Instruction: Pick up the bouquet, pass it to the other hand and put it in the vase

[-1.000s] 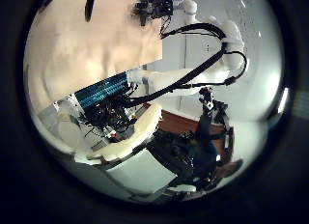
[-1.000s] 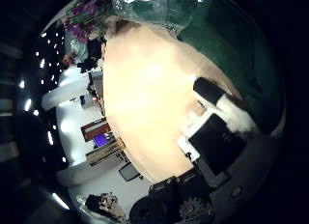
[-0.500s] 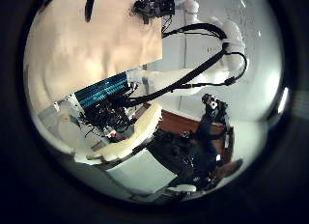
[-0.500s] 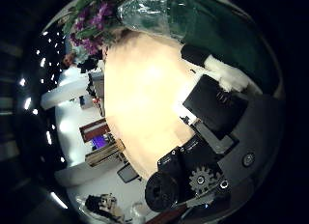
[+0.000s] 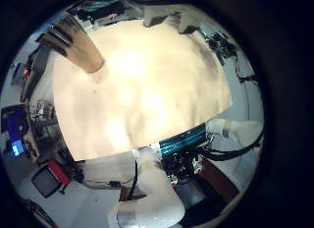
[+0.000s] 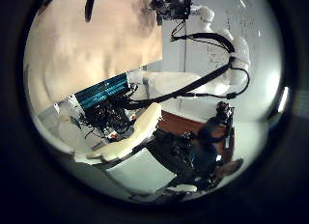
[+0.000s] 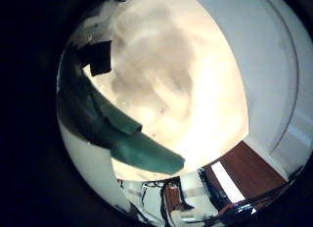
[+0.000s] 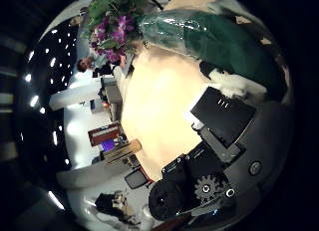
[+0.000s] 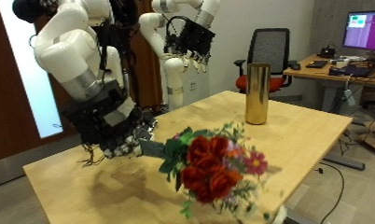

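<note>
— Wooden table [image 9: 94, 182]: the bouquet [image 9: 210, 168] lies near, its stems at the right hand [image 9: 113, 131]. Is it gripped?
— Cannot tell. A loose hold could drop it. The vase [image 9: 256, 93] stands beyond; far off, the left hand [image 9: 187, 42] hangs with fingers relaxed.

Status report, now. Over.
Left hand open, raised above table. Right hand at bouquet stem, grip unclear. Bouquet lying on table, vase upright beyond, nothing between.

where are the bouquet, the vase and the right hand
bouquet [image 9: 213, 168], outside view, on the red flowers
vase [image 9: 256, 93], outside view, mid-body of the tall gold tube
right hand [image 9: 113, 135], outside view, on the dark fingers by the bouquet's stems
</note>
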`<move>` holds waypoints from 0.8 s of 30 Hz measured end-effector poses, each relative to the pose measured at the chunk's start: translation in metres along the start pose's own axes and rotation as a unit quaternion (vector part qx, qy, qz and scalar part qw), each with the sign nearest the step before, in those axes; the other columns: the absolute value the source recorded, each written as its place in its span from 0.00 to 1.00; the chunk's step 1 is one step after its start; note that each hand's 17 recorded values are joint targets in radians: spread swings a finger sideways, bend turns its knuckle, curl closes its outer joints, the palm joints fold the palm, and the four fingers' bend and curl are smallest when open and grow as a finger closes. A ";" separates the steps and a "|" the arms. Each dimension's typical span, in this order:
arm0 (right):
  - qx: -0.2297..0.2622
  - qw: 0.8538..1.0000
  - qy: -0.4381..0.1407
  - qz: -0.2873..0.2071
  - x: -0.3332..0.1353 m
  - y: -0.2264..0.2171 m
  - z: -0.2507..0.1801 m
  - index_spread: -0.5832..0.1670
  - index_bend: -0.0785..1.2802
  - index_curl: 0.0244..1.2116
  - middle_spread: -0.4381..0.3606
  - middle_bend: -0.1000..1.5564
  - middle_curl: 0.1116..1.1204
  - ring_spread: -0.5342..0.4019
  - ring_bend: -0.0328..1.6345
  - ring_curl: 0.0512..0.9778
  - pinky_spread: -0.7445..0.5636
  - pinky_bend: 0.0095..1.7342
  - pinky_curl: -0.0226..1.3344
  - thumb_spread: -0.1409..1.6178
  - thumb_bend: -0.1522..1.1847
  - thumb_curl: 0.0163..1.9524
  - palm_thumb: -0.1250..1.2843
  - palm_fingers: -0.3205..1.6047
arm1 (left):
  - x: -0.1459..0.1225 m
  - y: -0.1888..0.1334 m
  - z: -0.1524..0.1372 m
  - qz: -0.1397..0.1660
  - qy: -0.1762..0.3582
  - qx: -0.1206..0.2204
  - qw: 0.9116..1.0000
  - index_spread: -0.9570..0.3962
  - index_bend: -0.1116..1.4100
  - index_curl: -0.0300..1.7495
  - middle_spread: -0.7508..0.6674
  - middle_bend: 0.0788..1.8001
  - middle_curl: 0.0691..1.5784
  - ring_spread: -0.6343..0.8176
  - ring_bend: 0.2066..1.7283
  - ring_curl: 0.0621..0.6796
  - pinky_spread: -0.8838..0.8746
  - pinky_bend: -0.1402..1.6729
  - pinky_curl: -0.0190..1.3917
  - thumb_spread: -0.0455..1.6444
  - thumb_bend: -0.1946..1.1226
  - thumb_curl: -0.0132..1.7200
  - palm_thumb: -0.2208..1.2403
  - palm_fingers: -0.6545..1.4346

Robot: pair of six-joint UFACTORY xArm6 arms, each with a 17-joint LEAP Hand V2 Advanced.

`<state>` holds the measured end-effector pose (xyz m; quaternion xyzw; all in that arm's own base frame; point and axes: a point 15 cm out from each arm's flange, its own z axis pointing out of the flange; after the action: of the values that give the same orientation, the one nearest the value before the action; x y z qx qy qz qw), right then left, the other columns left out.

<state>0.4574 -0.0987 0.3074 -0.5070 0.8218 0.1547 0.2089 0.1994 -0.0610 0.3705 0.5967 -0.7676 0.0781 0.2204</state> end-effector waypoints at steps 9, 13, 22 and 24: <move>0.015 0.988 -0.118 -0.094 -0.078 0.050 -0.063 0.45 0.87 0.75 0.40 0.89 0.66 0.35 0.86 0.70 0.41 0.68 0.70 0.22 0.11 0.46 0.96 0.74 | -0.005 -0.015 -0.038 -0.030 0.002 0.055 0.998 0.65 0.26 0.27 0.69 0.08 0.17 0.76 0.13 0.21 0.80 0.17 0.14 0.59 0.13 0.18 0.39 0.45; 0.033 0.977 -0.163 -0.135 -0.114 0.071 -0.088 0.46 0.88 0.75 0.40 0.89 0.65 0.35 0.86 0.70 0.41 0.67 0.73 0.21 0.11 0.47 0.96 0.74 | -0.004 -0.022 -0.057 -0.035 -0.001 0.077 0.996 0.66 0.26 0.27 0.66 0.09 0.18 0.75 0.14 0.21 0.80 0.17 0.14 0.59 0.13 0.18 0.39 0.46; 0.025 0.926 -0.268 -0.266 -0.165 0.120 -0.102 0.46 0.88 0.75 0.41 0.89 0.64 0.36 0.86 0.71 0.40 0.64 0.79 0.19 0.10 0.48 0.96 0.74 | 0.008 -0.052 -0.075 -0.037 0.089 0.122 0.988 0.67 0.25 0.27 0.61 0.12 0.19 0.72 0.15 0.21 0.79 0.17 0.13 0.59 0.12 0.18 0.36 0.47; 0.033 0.907 -0.289 -0.304 -0.170 0.126 -0.099 0.46 0.87 0.76 0.41 0.89 0.64 0.35 0.86 0.71 0.40 0.63 0.80 0.18 0.10 0.48 0.95 0.74 | -0.001 -0.054 -0.080 -0.046 0.099 0.132 0.985 0.68 0.24 0.27 0.60 0.13 0.20 0.71 0.15 0.21 0.78 0.16 0.13 0.58 0.12 0.17 0.35 0.47</move>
<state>0.3937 0.0409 0.4839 -0.6585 0.5357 0.1963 0.4907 0.2704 -0.0447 0.4334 0.6448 -0.6963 0.2273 0.2184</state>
